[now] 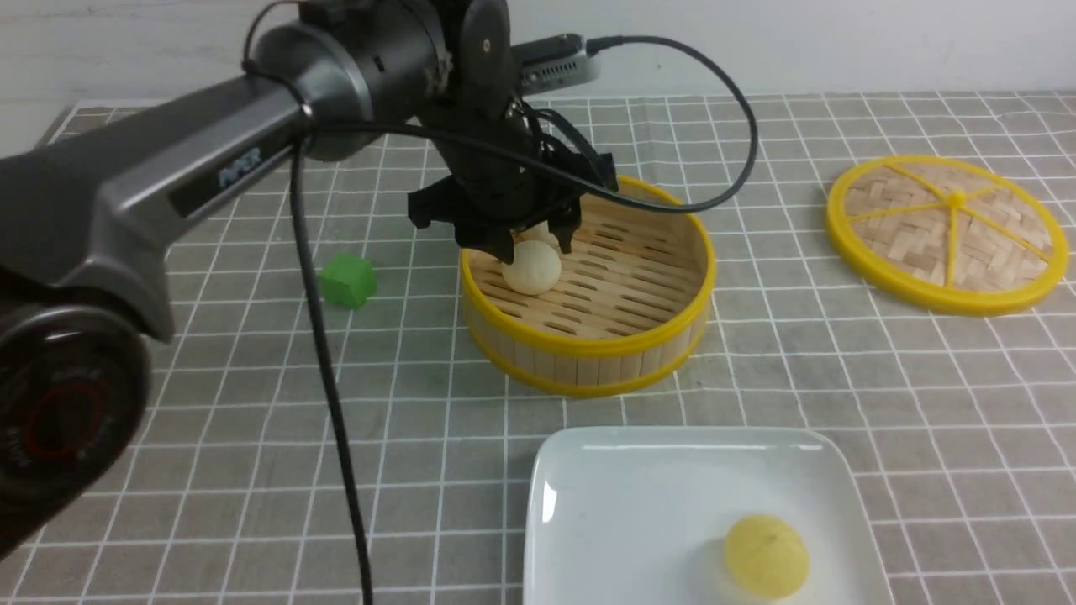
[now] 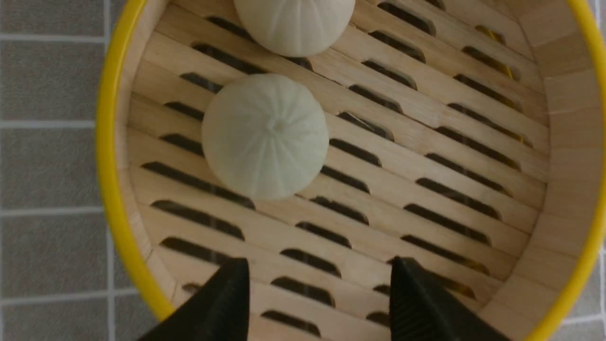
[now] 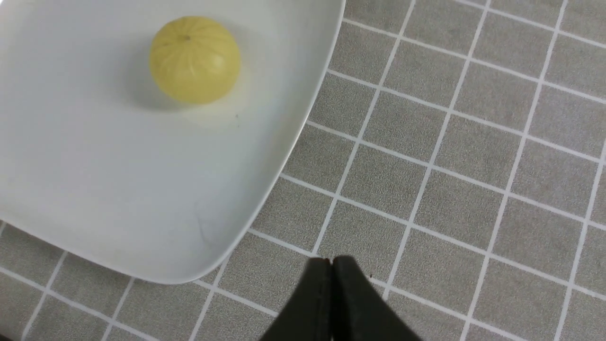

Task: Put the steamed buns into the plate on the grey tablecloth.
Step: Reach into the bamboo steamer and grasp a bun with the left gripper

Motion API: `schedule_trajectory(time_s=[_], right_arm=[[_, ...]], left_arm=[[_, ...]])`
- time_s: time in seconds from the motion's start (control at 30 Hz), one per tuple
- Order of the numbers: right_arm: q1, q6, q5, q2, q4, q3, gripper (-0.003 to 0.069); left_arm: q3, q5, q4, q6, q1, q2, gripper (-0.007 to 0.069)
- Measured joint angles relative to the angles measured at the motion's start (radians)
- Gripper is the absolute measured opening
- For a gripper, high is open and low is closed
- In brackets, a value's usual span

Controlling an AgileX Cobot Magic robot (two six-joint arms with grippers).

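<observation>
On my front view the left arm reaches in over the bamboo steamer basket (image 1: 588, 344), and the left gripper (image 1: 538, 244) hangs above the side of it nearer the green cube (image 1: 347, 281). Its fingers stand wide apart with nothing between them, as my left wrist view confirms. Two cream-white buns (image 2: 266, 136) sit close together on the slatted floor of the basket, one of them cut by the edge of that wrist view; in the front view the farther one is mostly hidden behind the fingers. The yellow bun (image 1: 766, 556) rests in the white plate (image 1: 639, 521), toward the plate's right side as I see it from the front. The plate lies on the grey tablecloth (image 1: 403, 504), nearer to my camera than the basket. The right gripper (image 3: 330, 265) shows only in its own wrist view: fingertips together, nothing held, over the cloth near the plate. Green cube: on the cloth, left of the basket. Round woven lid (image 1: 992, 237): flat on the cloth, well apart from the basket, to its right.
</observation>
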Motion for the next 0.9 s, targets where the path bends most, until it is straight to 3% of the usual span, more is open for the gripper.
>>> schedule_trajectory(time_s=[0.3, 0.57, 0.9], right_arm=[[0.000, 0.000, -0.017, 0.000, 0.000, 0.000, 0.0014], [0.000, 0.000, -0.030, 0.000, 0.000, 0.000, 0.0023], [0.000, 0.000, -0.040, 0.000, -0.001, 0.000, 0.0034]], left_arm=[[-0.010, -0.109, 0.058, -0.001, -0.001, 0.088, 0.0376], [-0.011, -0.118, 0.142, -0.001, -0.001, 0.088, 0.0375], [-0.011, -0.123, 0.142, -0.003, -0.001, 0.125, 0.0375]])
